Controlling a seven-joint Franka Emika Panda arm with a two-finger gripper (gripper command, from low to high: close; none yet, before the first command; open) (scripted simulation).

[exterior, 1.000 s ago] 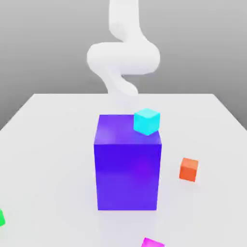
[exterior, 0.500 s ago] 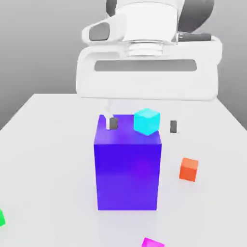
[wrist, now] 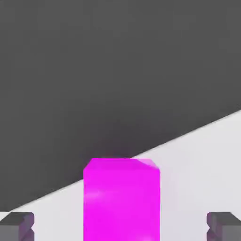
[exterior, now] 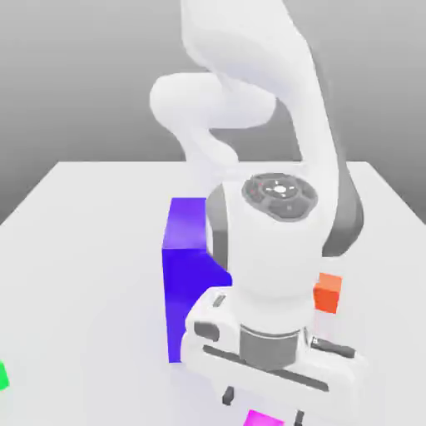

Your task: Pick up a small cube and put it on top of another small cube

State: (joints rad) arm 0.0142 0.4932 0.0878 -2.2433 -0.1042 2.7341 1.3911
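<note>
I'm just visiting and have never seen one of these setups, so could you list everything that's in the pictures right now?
table: one, white, carrying everything.
big block: one, blue-purple, mid-table, partly behind the arm.
pink cube: one, magenta, near the table's front edge, between the open fingers with gaps on both sides; also at the exterior view's bottom.
orange cube: one, on the table at the exterior view's right, beside the arm.
green thing: one, cut off at the exterior view's left edge; shape unclear.
arm: one, white, bent down over the front of the table.
gripper: one, white with dark fingers, open.
</note>
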